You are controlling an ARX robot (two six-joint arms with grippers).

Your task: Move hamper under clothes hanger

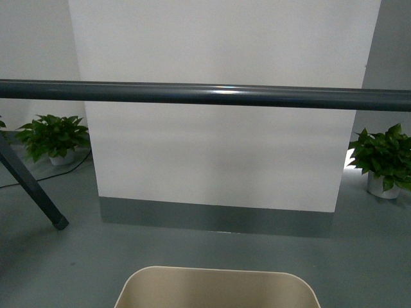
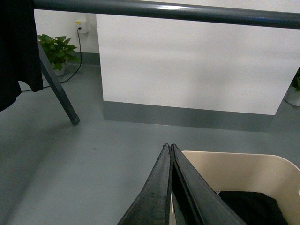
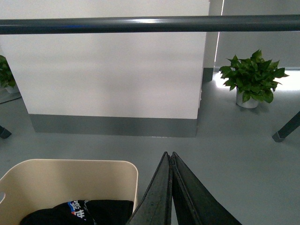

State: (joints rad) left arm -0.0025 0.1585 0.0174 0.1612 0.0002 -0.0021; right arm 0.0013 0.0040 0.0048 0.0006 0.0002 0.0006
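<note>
The beige hamper stands on the grey floor at the bottom of the front view, short of the clothes hanger's dark grey bar, which crosses the whole view above and beyond it. One angled leg of the hanger shows at left. The hamper also shows in the left wrist view and the right wrist view, with dark clothing inside. My left gripper is shut and empty beside the hamper's left side. My right gripper is shut and empty beside its right side. Neither arm shows in the front view.
A white wall block with a grey base stands behind the bar. Potted plants stand at left and right. A dark garment hangs from the bar at left. Another hanger leg shows at right.
</note>
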